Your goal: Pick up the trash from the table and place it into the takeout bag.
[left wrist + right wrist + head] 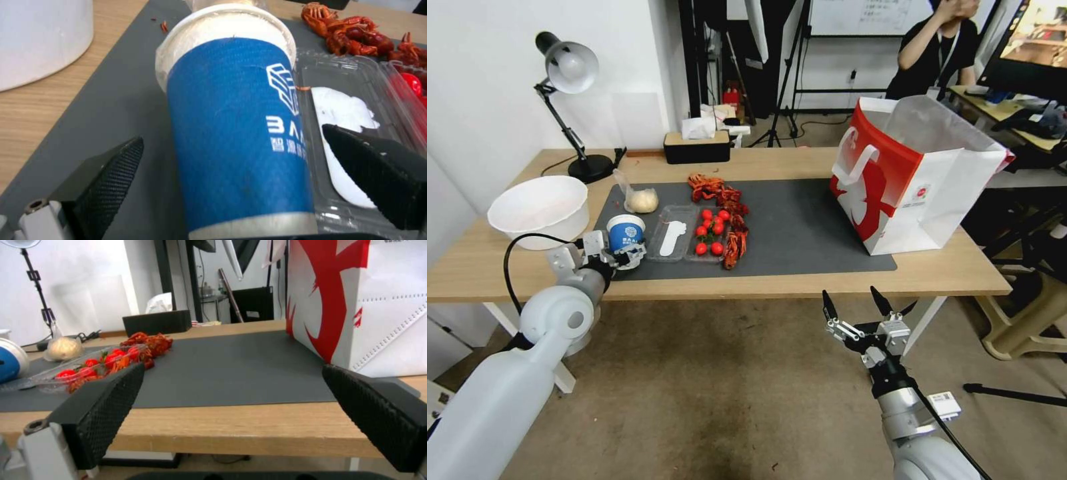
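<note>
A blue-white paper cup [626,233] stands upright at the near left corner of the dark mat. My left gripper [625,255] is open right at its base. In the left wrist view the cup [236,133] stands between the two fingers [111,180] with a gap on each side. A clear bag with a pale lump [640,198] lies behind the cup. The red-and-white takeout bag [914,180] stands open at the table's right end. My right gripper [860,308] hangs open just in front of the table's front edge [231,426], facing the bag [356,306].
A clear plastic tray [684,235] with red tomatoes and a white scrap lies beside the cup, and red crayfish shells [724,200] trail along it. A white bowl [540,210], a desk lamp [570,73] and a black tissue box [697,147] occupy the table's left and back.
</note>
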Controlling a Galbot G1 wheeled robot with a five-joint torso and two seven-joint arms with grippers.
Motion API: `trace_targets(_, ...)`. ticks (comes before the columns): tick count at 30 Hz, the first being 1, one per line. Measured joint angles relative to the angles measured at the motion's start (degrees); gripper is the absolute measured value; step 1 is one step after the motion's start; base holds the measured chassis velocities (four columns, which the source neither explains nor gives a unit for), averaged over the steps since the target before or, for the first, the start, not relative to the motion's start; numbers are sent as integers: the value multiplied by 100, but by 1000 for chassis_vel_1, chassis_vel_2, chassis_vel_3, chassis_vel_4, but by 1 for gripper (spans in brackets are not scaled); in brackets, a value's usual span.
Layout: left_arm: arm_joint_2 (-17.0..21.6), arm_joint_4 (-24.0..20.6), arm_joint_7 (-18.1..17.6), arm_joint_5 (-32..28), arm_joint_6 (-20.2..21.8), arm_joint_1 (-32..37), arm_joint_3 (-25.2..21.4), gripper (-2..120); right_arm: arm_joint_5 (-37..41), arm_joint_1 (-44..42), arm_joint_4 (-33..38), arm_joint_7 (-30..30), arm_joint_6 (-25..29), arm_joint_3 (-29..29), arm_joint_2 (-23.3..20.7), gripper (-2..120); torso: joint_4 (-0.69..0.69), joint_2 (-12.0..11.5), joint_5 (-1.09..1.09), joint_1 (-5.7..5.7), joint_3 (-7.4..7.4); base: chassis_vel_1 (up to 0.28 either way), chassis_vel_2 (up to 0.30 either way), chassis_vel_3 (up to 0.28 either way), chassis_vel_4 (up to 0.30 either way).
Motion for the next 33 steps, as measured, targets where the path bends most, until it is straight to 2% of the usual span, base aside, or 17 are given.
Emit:
trace_targets(5,-14,67,-13,3,-8,-73,56,95,-17,-19,-9,0,12,6,15,100,0,0,-1,0,0,0,0,0,0)
trace_targets(6,-29,108,-34,-6,-11,-130,88,86,-28,-30,-11,0,17,11,25,100,-1,0,0,0,0,0,0,0,0)
trace_targets(7,-29,108,-34,-6,-11,-130,88,86,-28,-30,-11,0,17,11,25,100,-1,0,0,0,0,0,0,0,0)
trace_targets(11,-47,190,-123,-190,12,-250,149,71,-49,-50,-11,10,25,26,44,100,0,0,-1,0,0,0,0,0,0)
trace_targets(14,-28,242,-191,-363,39,-341,182,56,-62,-64,-11,46,25,43,48,100,0,0,0,0,0,0,0,0,0)
trace_targets(15,-28,242,-191,-363,39,-341,182,56,-62,-64,-11,46,25,43,48,100,0,0,0,0,0,0,0,0,0)
trace_targets(17,51,220,-175,-383,-133,-357,203,46,-79,-66,-11,52,25,44,60,100,1,0,-2,0,0,0,0,0,0)
trace_targets(18,51,220,-175,-383,-133,-357,203,46,-79,-66,-11,52,25,44,60,100,1,0,-2,0,0,0,0,0,0)
trace_targets(21,146,148,0,-359,-507,-602,297,30,-153,-127,-2,64,26,42,147,100,0,1,-2,0,0,0,0,0,0)
trace_targets(22,146,148,0,-359,-507,-602,297,30,-153,-127,-2,64,26,42,147,100,0,1,-2,0,0,0,0,0,0)
trace_targets(25,215,11,367,-293,-970,-934,390,21,-204,-192,38,69,31,55,195,100,2,1,-1,0,0,0,0,0,0)
trace_targets(26,215,11,367,-293,-970,-934,390,21,-204,-192,38,69,31,55,195,100,2,1,-1,0,0,0,0,0,0)
trace_targets(29,301,-114,973,-446,-1543,-1675,887,13,-299,-265,103,84,32,109,267,100,1,1,-1,0,0,0,0,0,0)
trace_targets(30,254,-89,1175,-527,-1718,-2098,1209,10,-357,-304,130,94,32,124,310,100,1,1,-1,1,0,0,0,0,0)
trace_targets(31,254,-89,1175,-527,-1718,-2098,1209,10,-357,-304,130,94,32,124,310,100,1,1,-1,1,0,0,0,0,0)
trace_targets(32,143,-21,1304,-578,-1829,-2497,1488,7,-406,-349,152,101,32,142,353,100,0,1,4,0,0,0,0,0,0)
trace_targets(33,-84,140,1431,-625,-1936,-3010,1967,5,-465,-404,183,109,32,173,402,100,0,0,-1,0,0,0,0,0,0)
